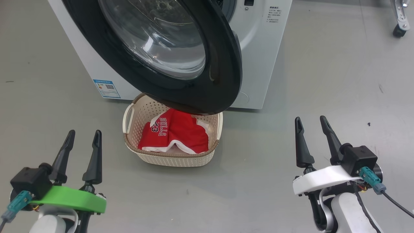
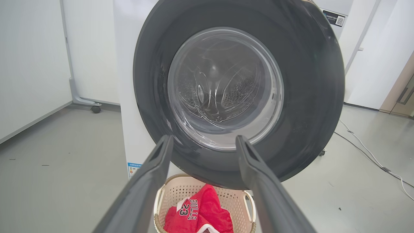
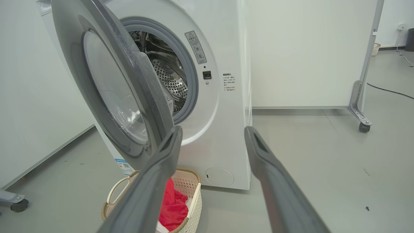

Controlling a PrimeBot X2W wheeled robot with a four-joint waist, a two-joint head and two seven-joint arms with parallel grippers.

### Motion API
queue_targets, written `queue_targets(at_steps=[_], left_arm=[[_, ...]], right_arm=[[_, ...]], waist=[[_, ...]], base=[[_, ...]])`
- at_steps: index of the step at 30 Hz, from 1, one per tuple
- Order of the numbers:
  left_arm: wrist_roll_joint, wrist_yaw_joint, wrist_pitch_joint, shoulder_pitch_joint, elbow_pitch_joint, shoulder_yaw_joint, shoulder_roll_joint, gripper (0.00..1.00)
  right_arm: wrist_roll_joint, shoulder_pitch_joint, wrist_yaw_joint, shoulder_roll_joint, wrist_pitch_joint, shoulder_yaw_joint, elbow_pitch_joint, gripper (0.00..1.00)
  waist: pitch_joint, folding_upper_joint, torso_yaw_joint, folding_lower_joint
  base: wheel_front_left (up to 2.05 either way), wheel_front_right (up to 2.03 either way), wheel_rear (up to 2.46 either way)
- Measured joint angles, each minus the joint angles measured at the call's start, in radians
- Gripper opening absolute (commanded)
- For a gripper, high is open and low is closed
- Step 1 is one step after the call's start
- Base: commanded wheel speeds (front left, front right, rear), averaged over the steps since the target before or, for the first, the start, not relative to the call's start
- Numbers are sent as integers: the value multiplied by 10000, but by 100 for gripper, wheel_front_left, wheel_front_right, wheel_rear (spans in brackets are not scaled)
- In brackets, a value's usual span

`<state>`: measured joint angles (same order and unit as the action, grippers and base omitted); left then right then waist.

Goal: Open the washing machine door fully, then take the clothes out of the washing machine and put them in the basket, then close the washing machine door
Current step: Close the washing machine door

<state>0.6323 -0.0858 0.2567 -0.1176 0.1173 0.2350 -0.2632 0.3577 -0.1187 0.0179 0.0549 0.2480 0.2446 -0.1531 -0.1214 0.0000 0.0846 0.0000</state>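
The red "BULLS 23" jerseys with white trim point(image 1: 173, 132) are seen lying in the small cream perforated plastic basket point(image 1: 176, 160), set just before the big white front-loading washing machine point(image 1: 262, 48). Unloading is judged done. The large round black-rimmed glass door point(image 1: 226, 64) is seen ajar above the basket: closing remains. The left gripper point(image 1: 84, 132) and the right gripper point(image 1: 310, 119) are held spread, empty.

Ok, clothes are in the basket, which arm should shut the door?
Probably left: the left gripper, open, squarely faces the door; the right gripper sits off its free edge.
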Motion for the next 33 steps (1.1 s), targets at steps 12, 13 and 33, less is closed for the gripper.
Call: queue_targets(at_steps=[12, 13, 33], left_arm=[[-370, -111, 0, 200, -38, -196, 274, 100], [-370, -117, 0, 201, -52, -224, 293, 100], [-790, -249, 0, 306, -188, -487, 560, 100]], right_arm=[[-13, 54, 17, -13, -2, 2, -42, 100], [-13, 54, 17, -15, -2, 0, -42, 100], [-48, 53, 15, -29, -2, 13, -13, 100]], waist=[[2, 0, -72, 0], [-5, 0, -72, 0], [-234, 0, -47, 0]], base=[[0, 0, 0], [0, 0, 0], [0, 0, 0]])
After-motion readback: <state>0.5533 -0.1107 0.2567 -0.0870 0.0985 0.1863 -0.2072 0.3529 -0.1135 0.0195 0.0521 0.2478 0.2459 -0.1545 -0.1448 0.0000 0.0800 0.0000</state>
